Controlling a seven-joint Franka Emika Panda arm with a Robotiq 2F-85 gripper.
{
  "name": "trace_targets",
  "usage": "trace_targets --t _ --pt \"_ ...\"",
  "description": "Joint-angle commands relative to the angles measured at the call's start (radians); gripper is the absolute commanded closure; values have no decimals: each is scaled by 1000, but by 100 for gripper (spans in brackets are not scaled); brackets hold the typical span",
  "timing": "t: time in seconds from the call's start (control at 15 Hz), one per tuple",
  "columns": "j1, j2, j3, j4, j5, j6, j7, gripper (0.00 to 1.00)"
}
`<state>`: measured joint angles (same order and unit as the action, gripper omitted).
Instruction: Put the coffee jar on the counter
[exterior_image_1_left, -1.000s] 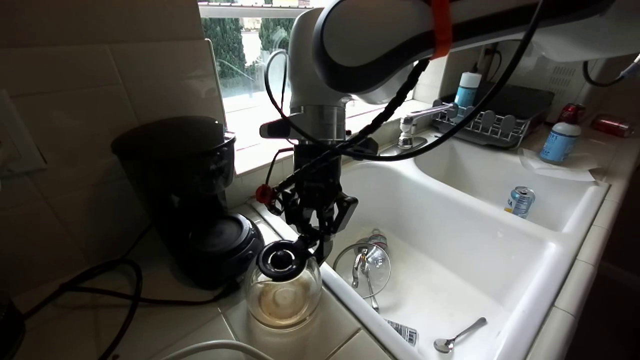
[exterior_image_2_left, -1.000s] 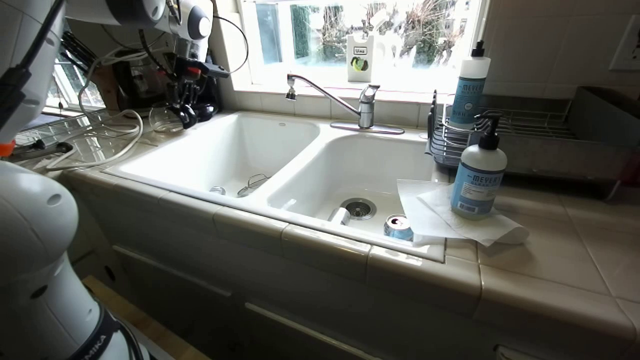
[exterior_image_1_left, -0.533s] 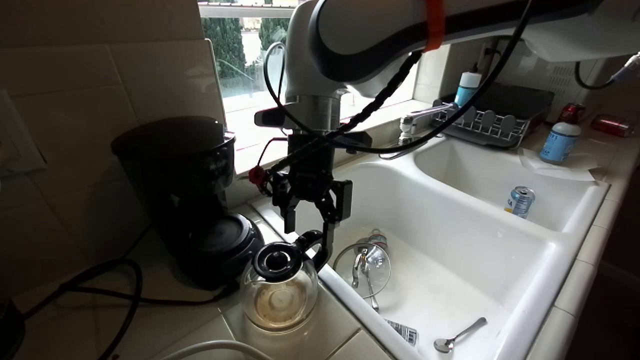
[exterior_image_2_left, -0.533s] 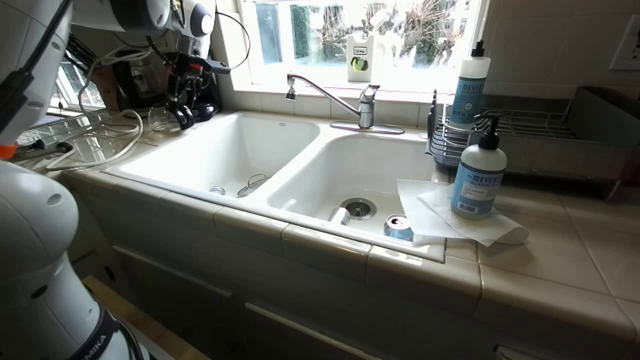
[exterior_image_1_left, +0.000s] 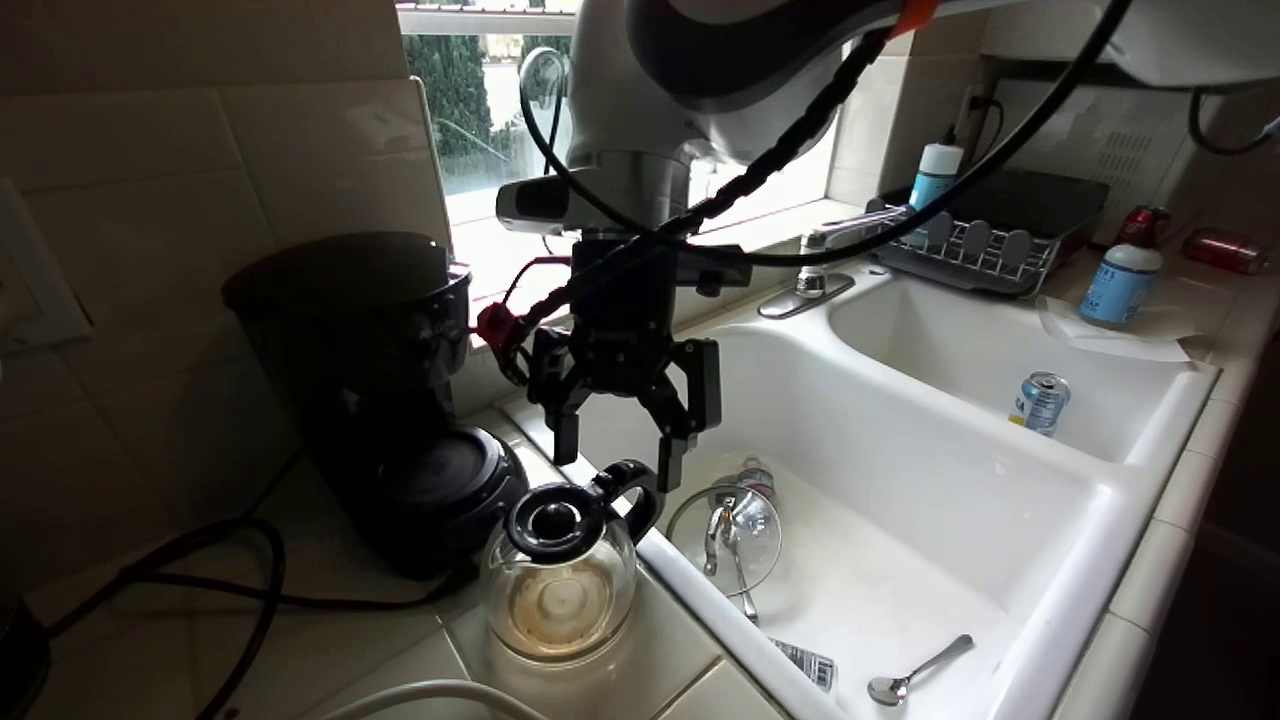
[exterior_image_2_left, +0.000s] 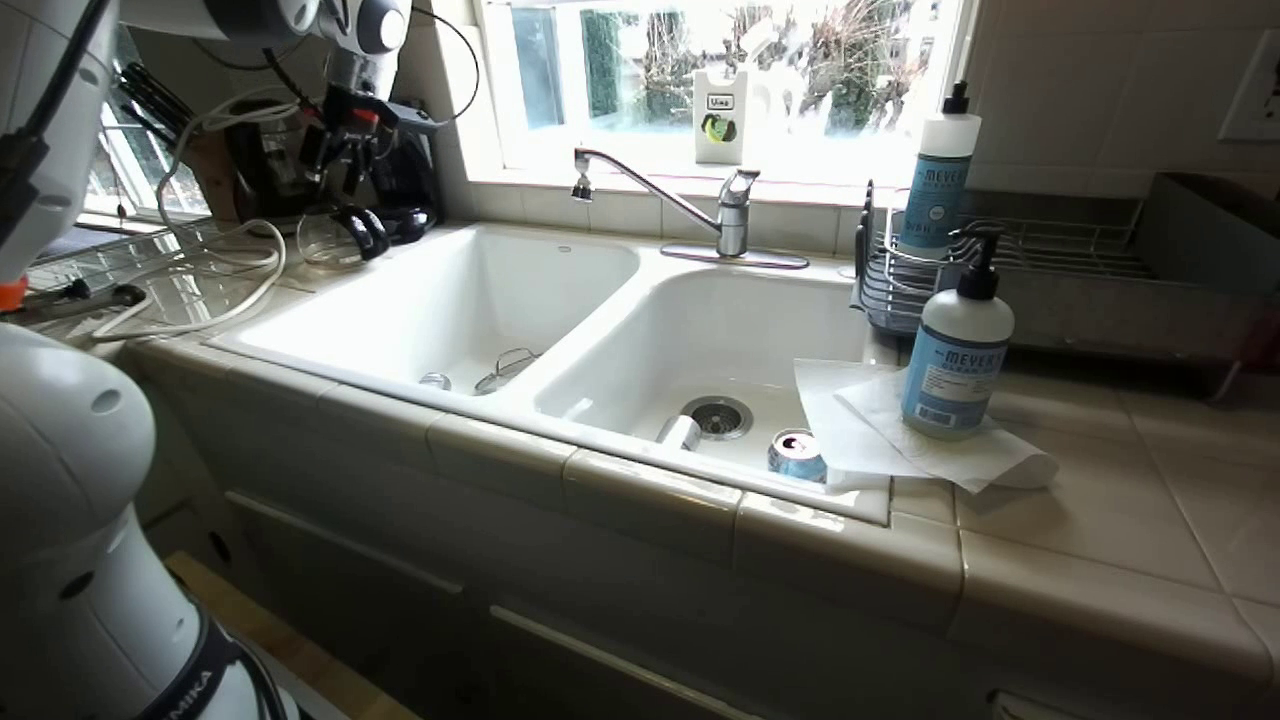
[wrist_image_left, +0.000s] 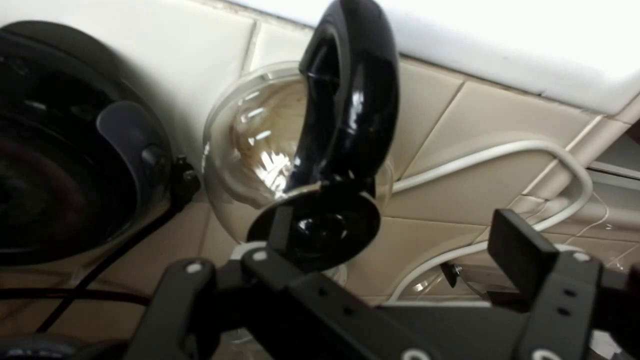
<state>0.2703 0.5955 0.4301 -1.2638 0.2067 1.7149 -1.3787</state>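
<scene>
Two fingers (exterior_image_1_left: 566, 438) hang apart above the coffee carafe (exterior_image_1_left: 565, 605), its lid (wrist_image_left: 347, 231) partly hidden in wrist view, on tiled surface (exterior_image_1_left: 668, 642) beside the sink's left edge (exterior_image_1_left: 700, 603).

In an exterior view are one coffee jar (exterior_image_1_left: 560, 592), one coffee maker (exterior_image_1_left: 375, 400), two sink basins (exterior_image_1_left: 930, 460), one faucet (exterior_image_1_left: 814, 268), two soap bottles (exterior_image_1_left: 1119, 286), one dish rack (exterior_image_1_left: 960, 273), two red cans (exterior_image_1_left: 1225, 250).

Glossy glass coffee jar (exterior_image_1_left: 562, 592)
</scene>
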Motion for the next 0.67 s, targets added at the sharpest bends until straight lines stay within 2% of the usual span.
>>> trace_targets --t 0.0,0.27,0.47,0.6 --pt "-40 -170 13 -208 80 94 56 0" --pt "-61 -359 8 -394 227 243 202 0" --pt "-57 -500 -22 -517 336 284 303 0" --pt "-50 -592 -44 -602 370 266 387 0"
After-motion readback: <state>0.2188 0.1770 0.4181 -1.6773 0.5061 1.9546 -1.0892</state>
